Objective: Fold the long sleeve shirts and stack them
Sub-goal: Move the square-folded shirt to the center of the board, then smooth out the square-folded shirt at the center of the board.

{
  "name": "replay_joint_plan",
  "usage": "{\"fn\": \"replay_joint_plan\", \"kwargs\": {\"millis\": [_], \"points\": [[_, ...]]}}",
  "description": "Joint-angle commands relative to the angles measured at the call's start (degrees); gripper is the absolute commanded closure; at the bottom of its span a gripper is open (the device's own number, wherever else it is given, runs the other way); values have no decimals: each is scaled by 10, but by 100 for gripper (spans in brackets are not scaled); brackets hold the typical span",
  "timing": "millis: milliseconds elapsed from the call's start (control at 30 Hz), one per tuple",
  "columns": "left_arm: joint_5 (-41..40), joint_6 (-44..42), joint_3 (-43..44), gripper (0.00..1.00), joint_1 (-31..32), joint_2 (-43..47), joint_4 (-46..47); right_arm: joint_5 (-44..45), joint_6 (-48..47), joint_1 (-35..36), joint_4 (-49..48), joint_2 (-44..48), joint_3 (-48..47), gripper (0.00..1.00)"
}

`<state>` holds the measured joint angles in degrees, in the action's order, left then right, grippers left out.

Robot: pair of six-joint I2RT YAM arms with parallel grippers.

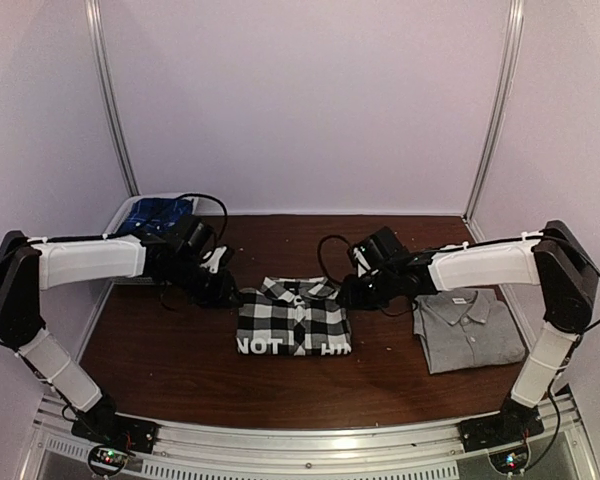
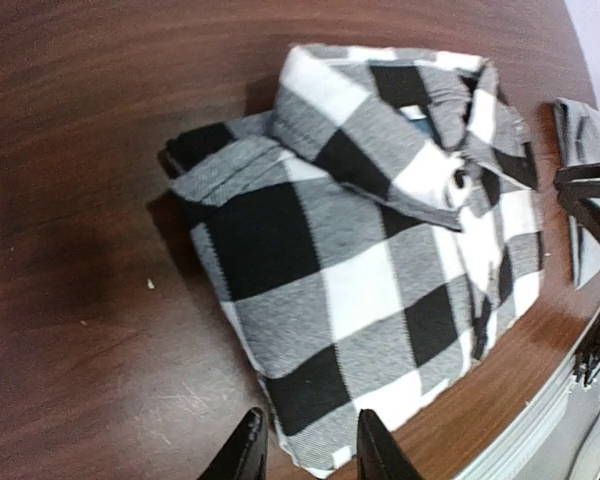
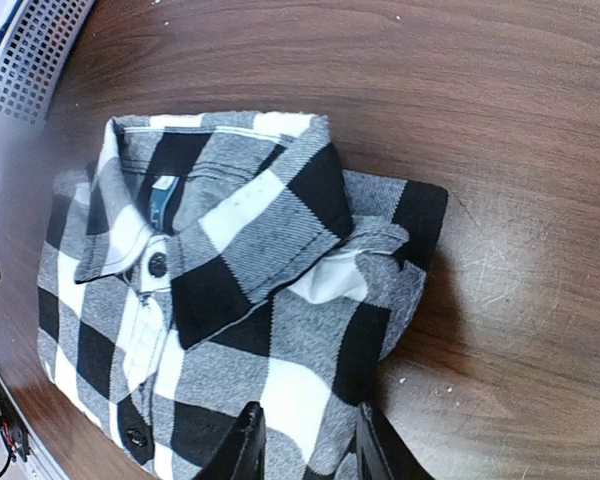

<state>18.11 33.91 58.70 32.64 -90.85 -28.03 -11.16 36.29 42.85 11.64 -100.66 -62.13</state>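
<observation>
On the brown table (image 1: 180, 380), the checked shirt (image 1: 293, 320) lies folded in the middle, its black band with white letters (image 1: 260, 347) along the near edge and its collar toward the far side. To its right and apart from it, the grey shirt (image 1: 468, 328) lies folded flat with its collar on the far side as well. The left claw (image 2: 310, 445) sits at the far left corner of the checked shirt, its two fingers spread apart with the shirt's edge showing between them. The right claw (image 3: 310, 440) sits at the far right corner by the collar, its fingers likewise parted over the cloth's edge. At the far left corner of the table, a white bin (image 1: 123, 214) holds blue cloth (image 1: 158, 214).
</observation>
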Motion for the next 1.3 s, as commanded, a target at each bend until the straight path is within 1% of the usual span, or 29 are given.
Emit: {"fn": "replay_joint_plan", "kwargs": {"millis": [0,167,300,433,600,800,1000,1167,1267], "points": [[46,5,11,72,36,21,18,31,6,38,23,23,-9,69],[77,37,-31,76,58,-10,91,19,25,70,10,9,0,74],[102,58,-67,80,63,-37,144,4,47,78,-12,3,38,77],[105,64,-95,81,71,-54,157,-15,66,80,-44,7,92,77],[97,65,-120,82,71,-55,151,-24,75,80,-52,8,112,78],[72,56,-85,82,69,-25,112,0,70,80,-21,43,90,78],[61,58,-54,79,49,-7,111,29,56,75,0,49,47,78],[46,38,-10,80,20,-46,115,29,42,51,-12,9,10,79],[53,28,10,82,-5,-82,130,25,35,32,-28,-18,-6,79]]}}
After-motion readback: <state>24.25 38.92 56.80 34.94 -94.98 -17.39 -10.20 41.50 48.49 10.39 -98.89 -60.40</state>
